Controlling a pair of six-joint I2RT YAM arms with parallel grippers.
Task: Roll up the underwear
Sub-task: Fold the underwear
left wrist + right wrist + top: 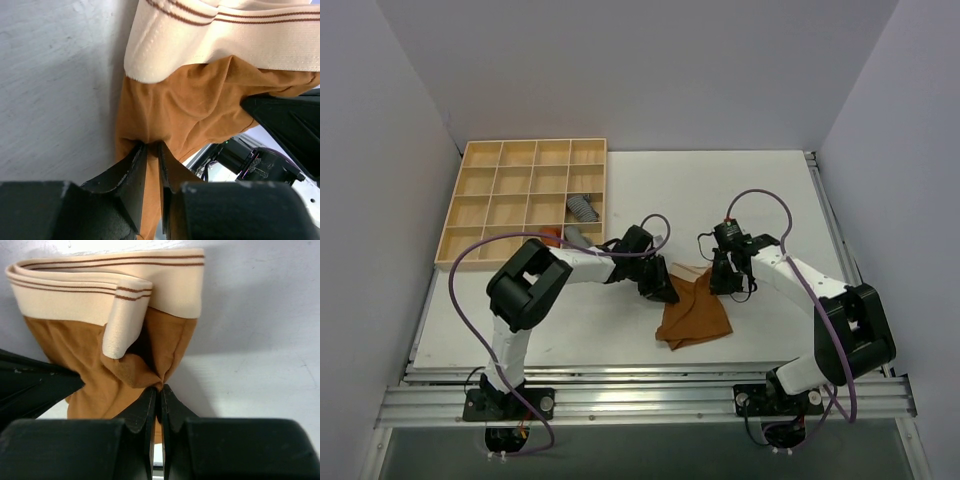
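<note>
Pinching the underwear [695, 312] at centre frame, the left gripper [151, 146] and right gripper [159, 389] are each clamping nearly shut on brown fabric below the pale band [75, 295]; the garment is lying loose and unrolled, so rolling is probably just starting.

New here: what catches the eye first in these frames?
The caramel-brown underwear lies mid-table, pinched at its far end by both arms: the left claw and right claw each shut on its fabric. Its pale striped band is folded over itself. Far left sits a wooden compartment tray holding a grey rolled cloth.
</note>
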